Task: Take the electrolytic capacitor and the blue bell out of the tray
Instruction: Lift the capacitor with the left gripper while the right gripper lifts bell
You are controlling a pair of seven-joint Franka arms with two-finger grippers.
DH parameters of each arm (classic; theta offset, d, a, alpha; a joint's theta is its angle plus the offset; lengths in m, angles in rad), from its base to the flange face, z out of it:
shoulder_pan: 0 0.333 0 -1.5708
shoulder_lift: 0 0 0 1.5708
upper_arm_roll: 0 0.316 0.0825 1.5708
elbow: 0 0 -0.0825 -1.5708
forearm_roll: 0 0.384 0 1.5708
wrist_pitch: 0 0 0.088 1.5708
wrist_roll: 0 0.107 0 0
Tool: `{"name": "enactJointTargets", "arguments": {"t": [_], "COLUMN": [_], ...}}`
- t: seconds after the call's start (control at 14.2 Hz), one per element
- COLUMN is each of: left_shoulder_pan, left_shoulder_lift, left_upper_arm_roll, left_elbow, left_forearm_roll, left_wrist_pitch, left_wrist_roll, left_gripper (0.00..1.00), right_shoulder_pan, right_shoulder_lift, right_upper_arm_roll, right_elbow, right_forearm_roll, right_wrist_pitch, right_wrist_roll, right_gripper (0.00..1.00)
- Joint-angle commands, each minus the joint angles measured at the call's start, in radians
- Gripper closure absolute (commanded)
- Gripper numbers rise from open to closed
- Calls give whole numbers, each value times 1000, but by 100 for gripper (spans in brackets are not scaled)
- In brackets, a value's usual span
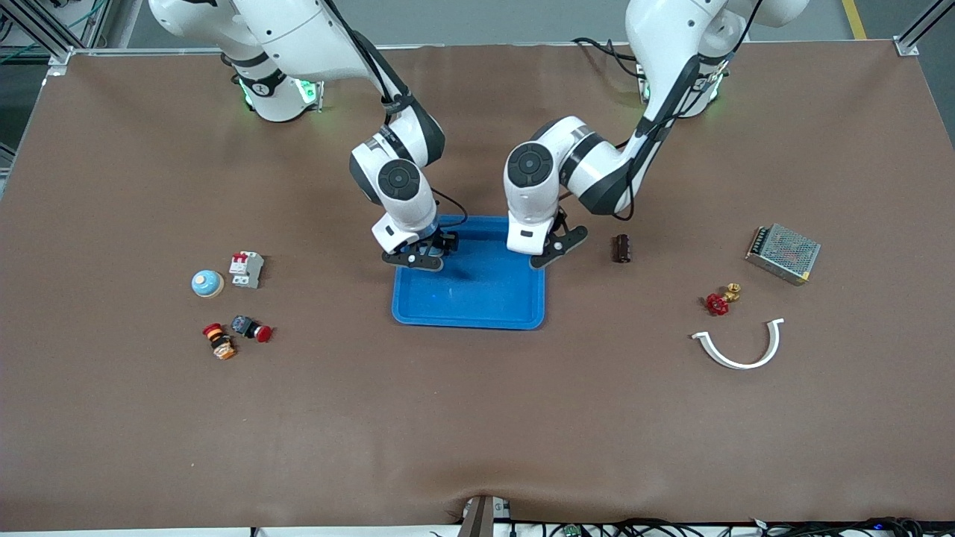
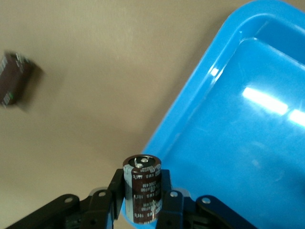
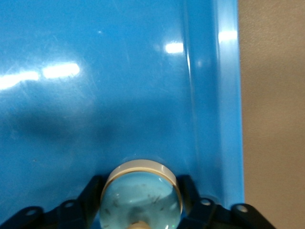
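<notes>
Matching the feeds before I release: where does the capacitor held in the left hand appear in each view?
Front view: hidden under the left hand, over the blue tray's edge toward the left arm's end; the spare capacitor on the table beside the tray is a different one.
Left wrist view: the held capacitor stands upright between the fingers, over the tray rim.
Right wrist view: not in it.
Shared landmark: the blue tray, in all three.

Bright, even overhead light fills the front view; the brown desk (image 1: pixel 477 418) is evenly lit and the arms cast only soft, short shadows. White glare streaks gleam on the blue tray (image 3: pixel 95 71) in both wrist views. In the left wrist view, a second capacitor (image 2: pixel 14 78) on the desk is smeared and out of focus.
</notes>
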Motion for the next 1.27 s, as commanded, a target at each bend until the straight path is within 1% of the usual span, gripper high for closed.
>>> {"name": "enactJointTargets", "arguments": {"t": [0.0, 0.07, 0.28, 0.49, 0.7, 0.84, 0.99, 1.13, 1.2], "left_shoulder_pan": [55, 80, 138, 202, 259, 288, 308, 333, 335], "left_shoulder_lift": [-100, -115, -140, -147, -141, -135, -127, -111, -97], "left_upper_arm_roll": [-2, -2, -2, -2, -2, -2, 0, 0, 0], "left_elbow": [-110, -130, -180, -222, -225, -217, -214, -211, -208], "left_forearm_roll": [14, 16, 17, 19, 19, 19, 19, 19, 19], "left_wrist_pitch": [5, 12, 49, 132, 157, 160, 181, 206, 221], "left_wrist_roll": [211, 287, 469, 643, 752, 804, 835, 869, 875], "left_gripper": [100, 100, 100, 100, 100, 100, 100, 100, 100], "right_shoulder_pan": [2, 0, 0, 0, -1, -4, -33, -90, -121], "right_shoulder_lift": [-6, -6, -6, -13, -27, -50, -79, -110, -128], "right_upper_arm_roll": [-2, -2, -2, -2, -2, -4, -4, -4, -4], "right_elbow": [-7, -7, -5, -2, 4, 10, 24, 44, 45], "right_forearm_roll": [-16, -16, -16, -16, -15, -15, -16, -15, -15], "right_wrist_pitch": [12, 12, 7, -8, -28, -68, -123, -229, -260], "right_wrist_roll": [12, 12, 12, 11, 1, -8, -26, -132, -178], "right_gripper": [52, 57, 57, 57, 57, 57, 57, 57, 57]}}
